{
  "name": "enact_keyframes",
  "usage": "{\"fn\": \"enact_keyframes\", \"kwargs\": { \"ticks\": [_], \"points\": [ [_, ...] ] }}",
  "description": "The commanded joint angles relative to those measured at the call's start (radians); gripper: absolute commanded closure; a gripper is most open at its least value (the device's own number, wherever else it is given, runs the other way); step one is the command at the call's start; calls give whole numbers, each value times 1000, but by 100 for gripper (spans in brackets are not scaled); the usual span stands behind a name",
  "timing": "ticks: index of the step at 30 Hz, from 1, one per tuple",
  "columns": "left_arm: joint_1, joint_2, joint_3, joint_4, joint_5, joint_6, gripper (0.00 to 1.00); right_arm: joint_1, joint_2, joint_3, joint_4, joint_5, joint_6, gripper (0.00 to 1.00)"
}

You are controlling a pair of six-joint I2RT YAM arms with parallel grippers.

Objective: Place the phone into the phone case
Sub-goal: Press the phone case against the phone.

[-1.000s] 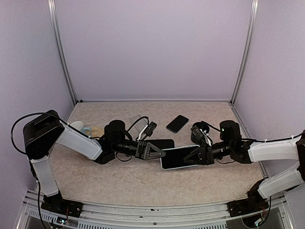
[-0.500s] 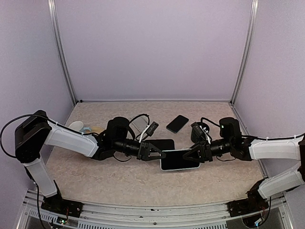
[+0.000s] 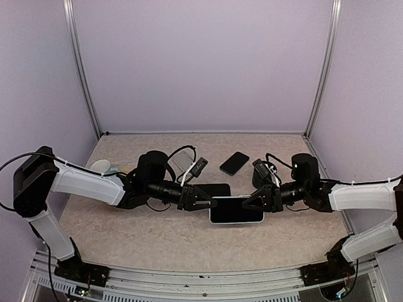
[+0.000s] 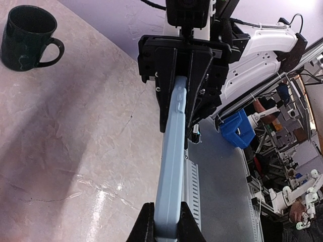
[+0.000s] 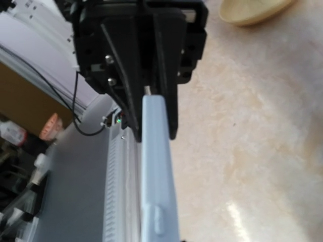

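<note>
Levelled from its earlier tilt, the phone case (image 3: 236,221) held the phone (image 3: 236,209); left hand (image 3: 206,204) and right hand (image 3: 250,205) clamped its ends, a second phone (image 3: 234,163) lying above centre, apart.

Left arm (image 3: 88,184) and right arm (image 3: 360,196): white shell links noted, joined by black cylindrical joint housings. Left gripper (image 3: 203,205) and right gripper (image 3: 250,205): black, triangular open frames seen. Thin black cables (image 3: 181,148) looped over the wrists. Silver screws (image 5: 108,59) recorded on left gripper's face. Small green light (image 3: 294,166) observed on right wrist. Black bases (image 3: 79,269) noted.
</note>
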Motion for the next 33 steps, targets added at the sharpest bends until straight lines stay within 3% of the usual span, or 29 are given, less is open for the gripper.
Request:
{"fn": "enact_keyframes", "kwargs": {
  "ticks": [1,5,9,16,33],
  "points": [
    [22,-40,17,-42,-43,14,100,-5,8,-18,124,-86,47,100],
    [22,-42,17,-39,-44,9,97,-6,12,-27,171,-104,86,100],
    [20,-39,16,-20,-38,-7,70,-5,4,-24,185,-80,101,100],
    [20,-39,-3,16,-28,-35,50,-5,-43,-1,171,-12,107,100],
    [-4,10,12,62,19,-75,41,-6,-125,48,56,132,44,100]
  ]
}}
